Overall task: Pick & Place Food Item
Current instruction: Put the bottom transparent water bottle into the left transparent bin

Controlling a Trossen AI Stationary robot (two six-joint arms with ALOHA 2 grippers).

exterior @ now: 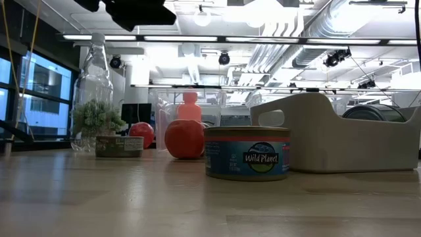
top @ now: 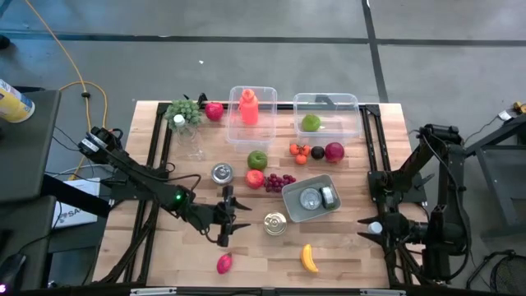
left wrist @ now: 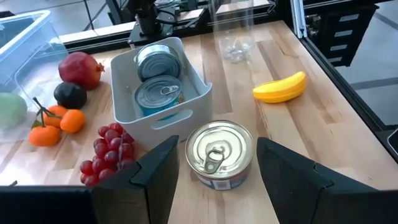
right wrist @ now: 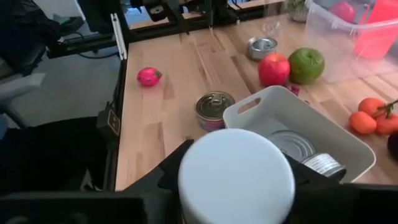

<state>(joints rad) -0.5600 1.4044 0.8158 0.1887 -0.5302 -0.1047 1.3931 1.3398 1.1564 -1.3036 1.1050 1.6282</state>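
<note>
The left gripper (top: 228, 215) hovers well above the table (top: 345, 251), its fingers (left wrist: 155, 171) spread and holding nothing. Just to its right, in line with the open jaws, a tin can (top: 275, 224) stands upright, pull-tab lid up. Right of and slightly farther than that can sits a grey bin (top: 289, 196) with two more cans (left wrist: 158, 78) inside. A banana (top: 309, 258) lies near the front edge, and a pink fruit (top: 224, 263) lies left of it. Red grapes (top: 279, 181) and a red apple (top: 255, 178) lie just left of the bin.

The right gripper (top: 376, 228) waits at the table's right edge, its fingers clenched on a white round-topped object (right wrist: 236, 175).
</note>
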